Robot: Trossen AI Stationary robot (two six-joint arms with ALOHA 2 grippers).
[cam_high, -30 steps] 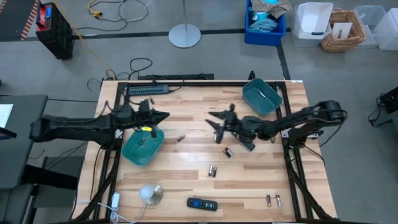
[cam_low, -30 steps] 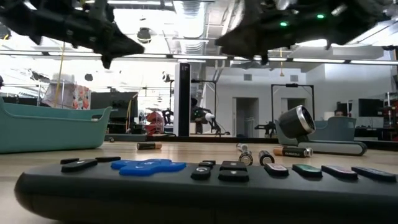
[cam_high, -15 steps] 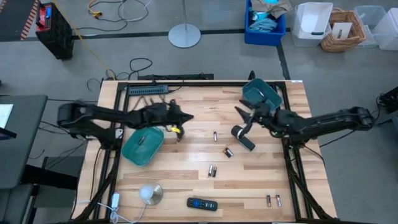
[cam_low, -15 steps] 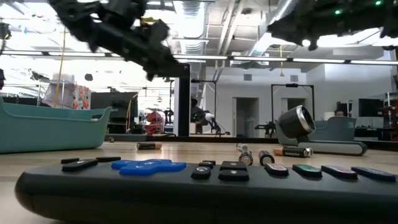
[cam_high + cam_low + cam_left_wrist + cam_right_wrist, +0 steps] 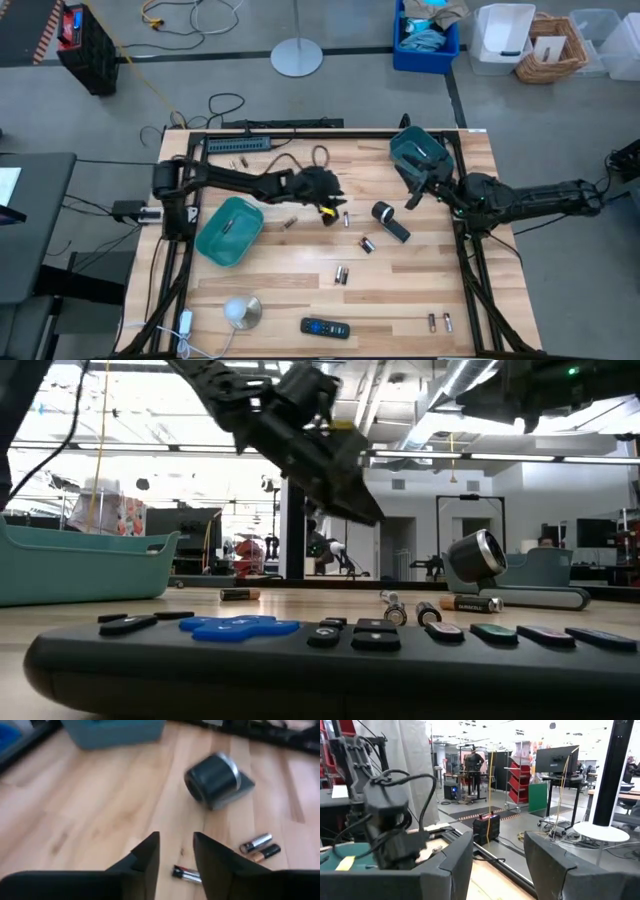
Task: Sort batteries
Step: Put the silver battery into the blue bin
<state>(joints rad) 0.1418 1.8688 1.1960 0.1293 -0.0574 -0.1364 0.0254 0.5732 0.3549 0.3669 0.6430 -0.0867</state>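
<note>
Batteries lie scattered on the wooden table: one at the centre, one left of it, and pairs at mid-table, nearer the front and front right. My left gripper hovers open well above the centre battery, which lies on its side below the gap between the fingers. My right gripper hangs open in the air beside the right teal bin, with nothing between its fingers.
A black cylinder with a white end lies right of centre. A second teal bin sits at the left. A black remote and a round silvery object lie near the front edge. A power strip lies along the far edge.
My left gripper has swung from over the left teal bin toward the table's right, out to the centre battery. My right gripper has drawn back from the table's centre toward the right and far side, beside the right bin.
</note>
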